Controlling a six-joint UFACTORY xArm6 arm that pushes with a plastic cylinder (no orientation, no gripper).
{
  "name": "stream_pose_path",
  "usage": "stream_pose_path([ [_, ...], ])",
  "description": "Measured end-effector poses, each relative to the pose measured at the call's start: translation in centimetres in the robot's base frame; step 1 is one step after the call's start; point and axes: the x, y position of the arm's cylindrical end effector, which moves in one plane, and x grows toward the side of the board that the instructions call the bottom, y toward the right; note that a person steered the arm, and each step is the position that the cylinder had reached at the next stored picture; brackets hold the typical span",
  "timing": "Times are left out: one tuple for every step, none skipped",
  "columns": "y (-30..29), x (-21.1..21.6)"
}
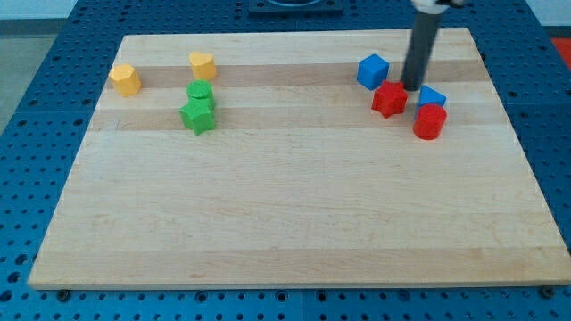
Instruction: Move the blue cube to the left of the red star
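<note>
The blue cube (373,70) sits near the view's top right of the wooden board, just up and left of the red star (389,99), close to it. My tip (413,86) rests on the board to the right of the blue cube and just up and right of the red star, between the star and a second blue block (432,96).
A red cylinder (430,122) lies below the second blue block. At the view's top left are a yellow-orange block (126,79), a yellow heart-like block (202,64), a green cylinder (200,92) and a green star (198,115). The board's right edge (513,116) is close.
</note>
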Motion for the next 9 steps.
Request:
stream_pose_path([
  [-0.5, -4.6],
  [-3.7, -5.1],
  [-7.0, -4.5],
  [-10.1, -3.0],
  [-13.2, -1.5],
  [-14.5, -1.1],
  [-14.2, -3.0],
  [-10.5, -6.3],
  [-8.1, -2.7],
])
